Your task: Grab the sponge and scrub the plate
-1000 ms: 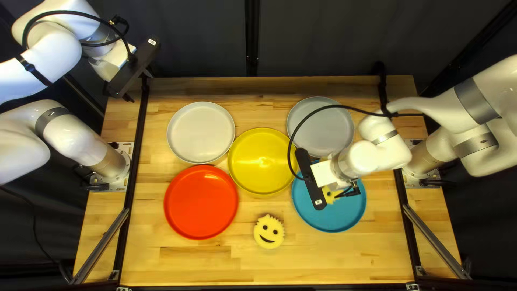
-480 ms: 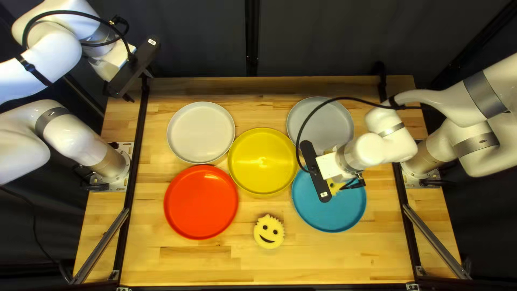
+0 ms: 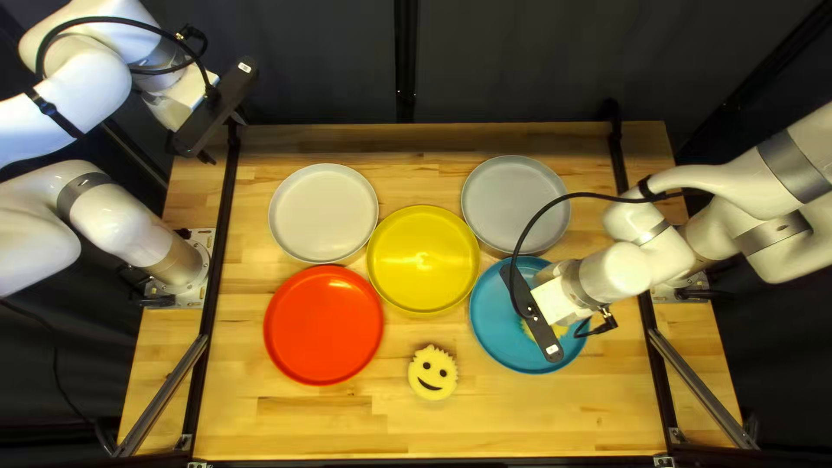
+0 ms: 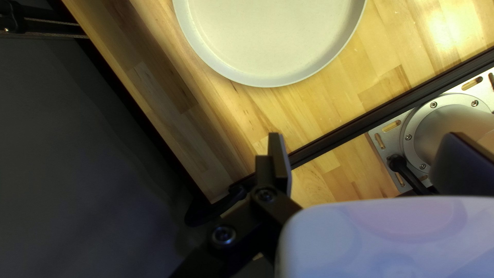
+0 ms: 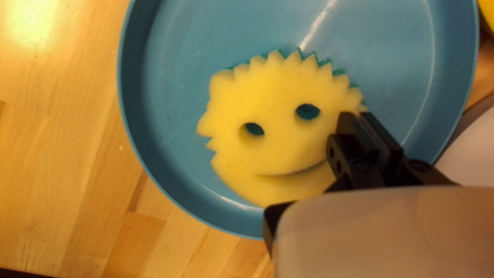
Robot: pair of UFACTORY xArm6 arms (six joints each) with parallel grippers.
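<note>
1. Right gripper [image 5: 349, 133]: closed on the edge of the yellow sponge [image 5: 270, 131]. Both fingers show, close together. The sponge lies flat inside the blue plate [image 5: 162, 116], green side down.
2. Step, as judged: scrubbing. The next move calls for downward pressure and strokes that stay within the rim.
3. Left gripper [image 4: 366, 166]: fingers wide apart, empty, near the white plate [image 4: 270, 38].
4. Only the top left view shows a second sponge [image 3: 432, 372], loose on the table [image 3: 325, 416]. Only the right wrist view shows the sponge's contact with the plate, mostly covered by the wrist from above.
</note>
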